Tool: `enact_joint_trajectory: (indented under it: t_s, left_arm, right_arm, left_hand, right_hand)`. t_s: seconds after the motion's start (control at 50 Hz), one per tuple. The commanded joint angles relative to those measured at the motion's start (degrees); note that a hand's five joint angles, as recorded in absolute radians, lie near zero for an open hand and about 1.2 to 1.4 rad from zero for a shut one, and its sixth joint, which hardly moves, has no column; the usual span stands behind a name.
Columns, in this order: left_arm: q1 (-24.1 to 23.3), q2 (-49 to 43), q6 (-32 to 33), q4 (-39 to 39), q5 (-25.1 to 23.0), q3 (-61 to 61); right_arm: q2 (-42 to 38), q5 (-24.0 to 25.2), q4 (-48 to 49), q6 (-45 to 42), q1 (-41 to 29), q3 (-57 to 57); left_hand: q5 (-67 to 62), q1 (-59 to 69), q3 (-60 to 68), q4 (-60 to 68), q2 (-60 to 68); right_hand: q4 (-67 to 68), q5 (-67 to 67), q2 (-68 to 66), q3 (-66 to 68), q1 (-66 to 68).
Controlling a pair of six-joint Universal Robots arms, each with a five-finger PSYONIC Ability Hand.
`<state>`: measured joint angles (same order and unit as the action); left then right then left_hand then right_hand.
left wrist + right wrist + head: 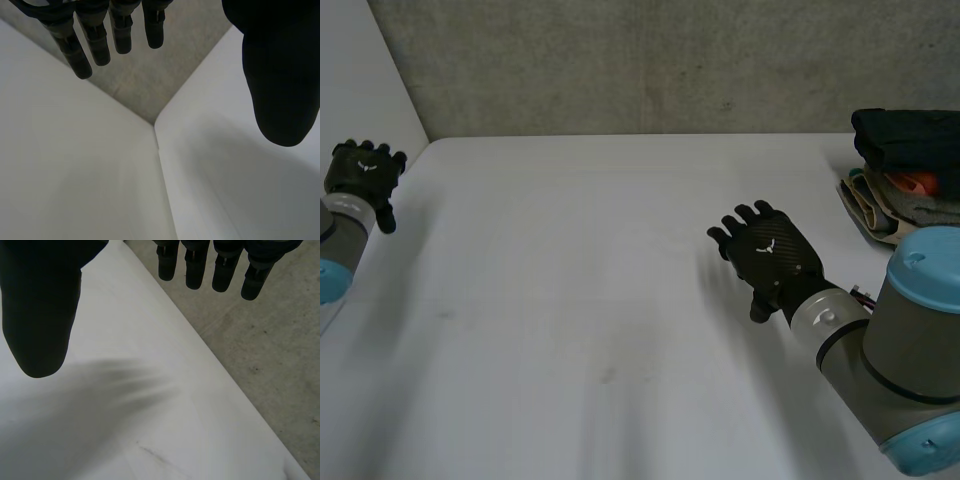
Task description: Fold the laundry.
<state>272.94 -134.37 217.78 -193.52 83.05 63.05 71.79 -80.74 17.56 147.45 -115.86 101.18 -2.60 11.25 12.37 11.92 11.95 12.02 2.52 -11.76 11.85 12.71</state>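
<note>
1. White bench (570, 300) surface is lying open from its left edge to its right, with a grey concrete wall (640, 60) backing the far edge.
2. Folded laundry stack (905, 180) is sitting at the far right corner.
3. Left robot hand (362, 172) is hovering by the far left corner, fingers straight, thumb apart.
4. Right robot hand (772, 255) is hanging over the bench's right half, near the stack, fingers relaxed and spread.

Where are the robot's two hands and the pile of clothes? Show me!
left hand (362, 172): head view, on the back of the hand.
right hand (772, 252): head view, on the back of the hand.
pile of clothes (910, 150): head view, on the dark top garment.
</note>
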Motion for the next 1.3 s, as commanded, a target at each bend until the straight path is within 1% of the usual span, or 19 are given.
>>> enact_joint_trajectory:
  t_s: [0.02,0.08,0.16,0.18,0.26,0.32,0.42,0.54,0.64,0.72,0.76,0.86,0.92,1.0,1.04,1.12,1.18,1.26,1.3]
  left_arm:
    - [-1.9,-0.9,0.3,6.0,-1.8,-3.5]
    - [-2.0,-1.4,1.2,9.6,-1.1,-5.5]
    - [-1.4,-2.8,5.4,13.1,2.3,-7.9]
    - [-0.9,-3.1,7.9,13.5,4.3,-8.2]
    - [-0.1,-3.2,13.6,12.5,8.1,-7.3]
    - [0.1,-2.8,15.7,11.2,8.7,-5.9]
    - [0.9,1.1,16.0,9.7,6.5,1.2]
    - [1.5,7.2,14.8,10.5,3.5,9.4]
    - [3.2,16.0,15.7,12.3,3.0,19.9]
    - [5.1,23.6,15.1,10.6,1.2,27.7]
    - [6.2,27.9,13.7,8.0,-0.5,32.5]
    - [8.3,34.0,9.6,0.6,-1.7,40.5]
    - [8.5,35.7,4.3,-4.8,0.1,44.3]
    - [7.8,35.5,-0.6,-9.9,2.3,44.9]
    - [7.4,35.2,-2.2,-10.8,3.4,44.5]
    - [5.4,33.3,-5.0,-7.8,6.2,42.1]
    - [3.8,32.6,-6.0,-4.6,6.4,40.2]
    - [0.4,32.8,-11.9,1.6,6.2,35.7]
    - [-3.1,33.6,-17.4,5.2,6.0,31.7]
  right_arm:
    - [0.0,-2.7,0.0,1.1,1.3,-1.5]
    - [-0.1,-4.9,0.1,1.8,1.5,-2.2]
    - [-0.3,-6.2,-0.2,2.1,1.4,-2.4]
    - [-0.5,-6.0,-0.2,2.1,1.3,-2.3]
    - [-0.9,-5.7,-0.7,1.6,1.1,-2.4]
    - [-1.2,-5.6,-1.1,1.4,1.0,-2.5]
    - [-1.4,-5.0,-1.3,0.9,1.2,-2.4]
    - [-1.6,-3.1,-1.7,-0.3,1.9,-2.5]
    - [-1.6,0.0,-2.7,-1.4,2.2,-2.3]
    - [-1.7,0.8,-3.0,-1.7,2.6,-2.5]
    - [-1.7,0.9,-3.2,-1.7,2.7,-2.6]
    - [-1.3,2.3,-4.4,-0.9,3.2,-3.2]
    - [-1.1,3.0,-5.9,0.1,3.5,-4.1]
    - [-0.9,2.8,-8.1,3.5,3.9,-6.2]
    - [-0.9,2.7,-9.0,5.3,4.0,-7.0]
    - [-0.9,1.6,-11.8,9.7,4.6,-9.0]
    - [-0.7,0.9,-12.6,11.1,4.9,-10.1]
    - [-0.5,1.0,-13.5,12.6,5.2,-12.7]
    - [-0.2,0.6,-13.4,13.5,5.3,-14.8]
  left_hand:
    - [2.6,-1.2,-2.4,-1.9,-2.0]
    - [2.6,-1.2,-2.4,-1.9,-2.0]
    - [2.6,-1.2,-2.4,-1.9,-2.0]
    - [2.6,-1.2,-2.4,-1.9,-2.0]
    - [2.6,-1.2,-2.4,-1.9,-2.0]
    - [2.6,-1.2,-2.4,-1.9,-2.0]
    - [2.6,-1.2,-2.4,-1.9,-2.0]
    - [2.6,-1.2,-2.4,-1.9,-2.0]
    - [2.6,-1.2,-2.4,-1.9,-2.0]
    - [2.6,-1.2,-2.4,-1.9,-2.0]
    - [2.6,-1.2,-2.4,-1.9,-2.0]
    - [2.6,-1.2,-2.4,-1.9,-2.0]
    - [2.6,-1.2,-2.4,-1.9,-2.0]
    - [2.6,-1.2,-2.4,-1.9,-2.0]
    - [2.6,-1.2,-2.4,-1.9,-2.0]
    - [2.6,-1.2,-2.4,-1.9,-2.0]
    - [2.6,-1.2,-2.4,-1.9,-2.0]
    - [2.6,-1.2,-2.4,-1.9,-2.0]
    - [2.6,-1.2,-2.4,-1.9,-2.0]
  right_hand:
    - [-2.0,-2.5,1.8,-1.9,-2.7]
    - [-2.0,-2.5,1.8,-1.9,-2.7]
    - [-2.0,-2.5,1.8,-1.9,-2.7]
    - [-2.0,-2.5,1.8,-1.9,-2.7]
    - [-2.0,-2.5,1.8,-1.9,-2.7]
    - [-2.0,-2.5,1.8,-1.9,-2.7]
    - [-2.0,-2.5,1.8,-1.9,-2.7]
    - [-2.0,-2.5,1.8,-1.9,-2.7]
    - [-2.0,-2.5,1.8,-1.9,-2.7]
    - [-2.0,-2.5,1.8,-1.9,-2.7]
    - [-2.0,-2.5,1.8,-1.9,-2.7]
    - [-2.0,-2.5,1.8,-1.9,-2.7]
    - [-2.0,-2.5,1.8,-1.9,-2.7]
    - [-2.0,-2.5,1.8,-1.9,-2.7]
    - [-2.0,-2.5,1.8,-1.9,-2.7]
    - [-2.0,-2.5,1.8,-1.9,-2.7]
    - [-2.0,-2.5,1.8,-1.9,-2.7]
    - [-2.0,-2.5,1.8,-1.9,-2.7]
    - [-2.0,-2.5,1.8,-1.9,-2.7]
